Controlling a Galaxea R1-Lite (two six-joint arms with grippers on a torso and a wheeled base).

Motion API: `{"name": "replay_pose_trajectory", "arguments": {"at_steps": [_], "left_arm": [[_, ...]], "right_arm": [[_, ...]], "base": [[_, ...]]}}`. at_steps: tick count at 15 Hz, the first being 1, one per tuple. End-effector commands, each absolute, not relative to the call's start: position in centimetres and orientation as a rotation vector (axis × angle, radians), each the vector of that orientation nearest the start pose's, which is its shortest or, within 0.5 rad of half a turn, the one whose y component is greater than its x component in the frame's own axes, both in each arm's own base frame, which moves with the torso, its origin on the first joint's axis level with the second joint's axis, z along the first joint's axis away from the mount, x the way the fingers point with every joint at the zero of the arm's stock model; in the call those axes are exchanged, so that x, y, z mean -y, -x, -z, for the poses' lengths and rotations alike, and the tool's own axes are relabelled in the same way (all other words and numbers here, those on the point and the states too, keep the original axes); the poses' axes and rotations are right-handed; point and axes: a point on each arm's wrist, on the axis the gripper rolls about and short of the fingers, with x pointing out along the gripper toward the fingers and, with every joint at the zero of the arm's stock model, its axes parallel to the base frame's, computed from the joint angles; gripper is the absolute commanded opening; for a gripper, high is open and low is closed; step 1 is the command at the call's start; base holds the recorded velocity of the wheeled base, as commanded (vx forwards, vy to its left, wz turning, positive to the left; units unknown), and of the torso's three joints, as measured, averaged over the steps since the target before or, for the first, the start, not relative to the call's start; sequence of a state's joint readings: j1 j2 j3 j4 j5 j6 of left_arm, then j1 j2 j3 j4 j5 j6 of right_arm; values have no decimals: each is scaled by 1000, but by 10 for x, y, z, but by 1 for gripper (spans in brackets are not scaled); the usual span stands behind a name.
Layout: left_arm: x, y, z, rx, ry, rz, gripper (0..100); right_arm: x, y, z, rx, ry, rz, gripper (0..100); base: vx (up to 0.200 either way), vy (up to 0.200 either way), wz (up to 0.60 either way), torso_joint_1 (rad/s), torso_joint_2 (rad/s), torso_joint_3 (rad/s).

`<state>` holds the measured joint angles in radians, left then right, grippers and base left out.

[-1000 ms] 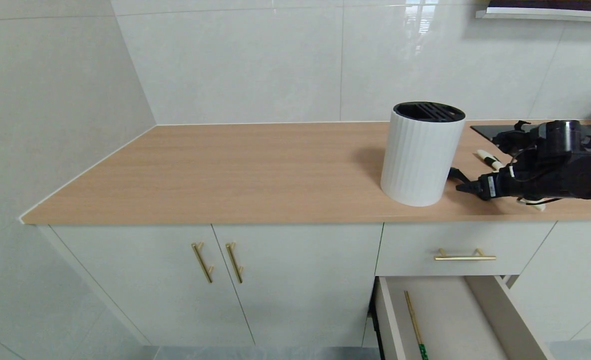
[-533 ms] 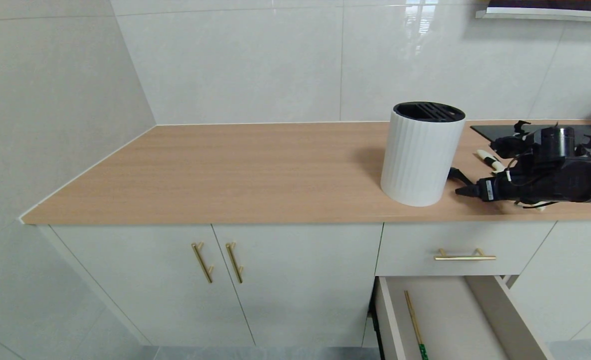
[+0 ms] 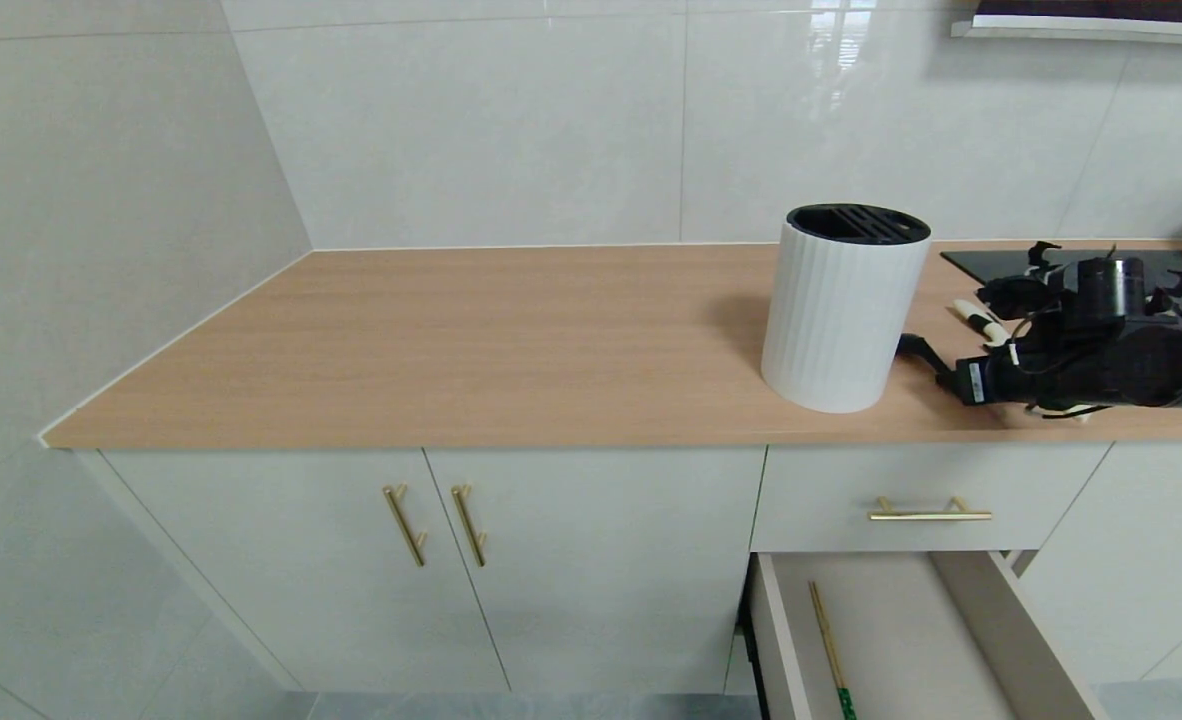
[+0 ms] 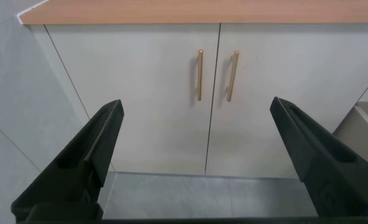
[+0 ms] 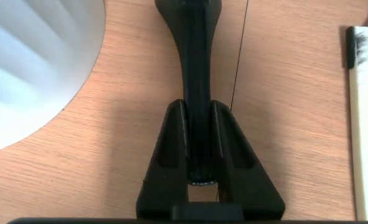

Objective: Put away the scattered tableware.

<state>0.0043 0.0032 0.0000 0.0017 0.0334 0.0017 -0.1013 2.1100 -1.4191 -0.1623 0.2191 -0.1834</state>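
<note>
A black utensil handle lies flat on the wooden counter, just to the right of the white ribbed holder with its black slotted top. My right gripper is low over the counter and shut on that handle, one finger on each side. In the head view the handle's end pokes out between the holder and my right gripper. A cream-handled utensil lies on the counter behind the right arm. My left gripper is open and hangs in front of the cabinet doors.
A black cooktop sits at the counter's far right. Below the counter edge a drawer stands open, with a pair of chopsticks along its left side. A shut drawer with a gold handle is above it.
My right arm has sunk a little toward the counter and its fingers have drawn in around the black handle. The holder has stayed in place.
</note>
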Motion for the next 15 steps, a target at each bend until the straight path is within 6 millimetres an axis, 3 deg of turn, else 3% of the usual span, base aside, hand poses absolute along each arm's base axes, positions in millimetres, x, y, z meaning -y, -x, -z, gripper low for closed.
{"name": "replay_pose_trajectory", "arguments": {"at_steps": [1,3,6,8,10,15], "left_arm": [[-1,23,-75,-5,-2,-38,100],[-1,23,-75,-5,-2,-38,100],[-1,23,-75,-5,-2,-38,100],[-1,23,-75,-5,-2,-38,100],[-1,23,-75,-5,-2,-38,100],[-1,23,-75,-5,-2,-38,100]], "right_arm": [[38,-422,-155,-506,94,-162,0],[37,-420,-159,-499,95,-158,0],[27,-377,-201,-487,-50,-39,0],[27,-353,-219,-480,-102,46,0],[24,-305,-220,-544,-119,87,0],[17,-225,-202,-601,-119,88,0]], "base": [[0,0,0,0,0,0],[0,0,0,0,0,0],[0,0,0,0,0,0],[0,0,0,0,0,0],[0,0,0,0,0,0],[0,0,0,0,0,0]]}}
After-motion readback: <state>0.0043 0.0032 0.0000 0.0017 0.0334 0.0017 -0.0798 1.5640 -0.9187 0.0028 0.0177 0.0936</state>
